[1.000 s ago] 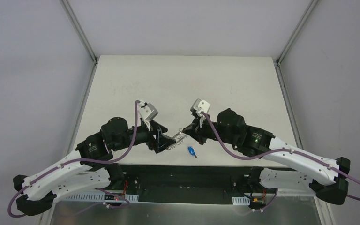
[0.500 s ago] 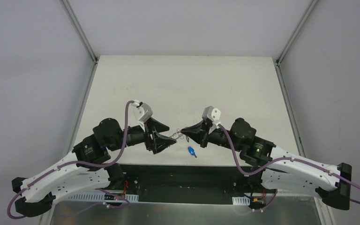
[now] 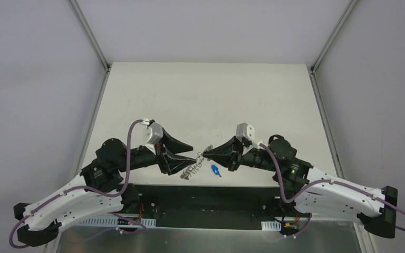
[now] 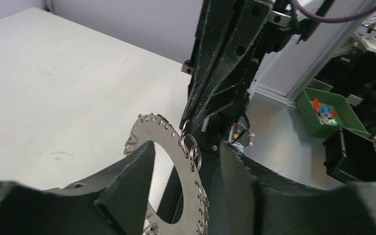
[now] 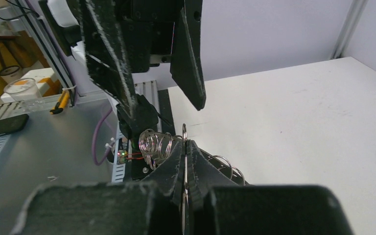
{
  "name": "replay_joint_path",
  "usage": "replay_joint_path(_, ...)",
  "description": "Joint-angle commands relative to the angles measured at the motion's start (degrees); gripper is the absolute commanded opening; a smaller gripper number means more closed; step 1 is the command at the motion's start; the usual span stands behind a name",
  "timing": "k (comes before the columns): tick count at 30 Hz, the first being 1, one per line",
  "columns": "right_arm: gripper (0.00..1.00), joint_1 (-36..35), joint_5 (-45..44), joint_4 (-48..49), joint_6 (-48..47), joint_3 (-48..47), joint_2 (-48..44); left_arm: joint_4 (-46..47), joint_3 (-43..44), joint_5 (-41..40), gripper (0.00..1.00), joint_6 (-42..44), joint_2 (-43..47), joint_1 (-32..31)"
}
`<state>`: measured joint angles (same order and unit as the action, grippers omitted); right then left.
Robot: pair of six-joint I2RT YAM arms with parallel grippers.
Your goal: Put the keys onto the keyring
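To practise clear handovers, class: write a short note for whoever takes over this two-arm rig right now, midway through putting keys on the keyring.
Right pincer: shut on the rim of the keyring, holding it on edge.
Left pincer: open, one finger on either side of the keyring, not gripping it.
Blue key: loose on the table near its front edge, touched by neither pincer.
Black key: not visible in any view.
Done: keyring in hand; no key seen on it.
Left: pick up the blue key, thread it on, find the black key.
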<state>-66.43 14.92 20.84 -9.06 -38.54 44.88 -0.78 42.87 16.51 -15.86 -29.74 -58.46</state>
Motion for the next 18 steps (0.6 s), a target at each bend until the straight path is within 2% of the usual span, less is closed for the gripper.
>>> replay_joint_path(1,0.00,-0.3,3.2,7.0,4.7,-2.9,-1.5,8.1,-1.4,7.3,0.45,2.4,-0.6,0.0)
replay_joint_path(8,0.00,-0.3,4.9,7.6,8.9,-4.4,-0.7,11.3,-2.1,10.7,0.42,3.5,-1.5,0.0)
replay_joint_path(18,0.00,-0.3,5.7,9.0,11.7,-4.5,-0.6,12.3,-2.2,13.2,0.26,4.2,-2.1,0.0)
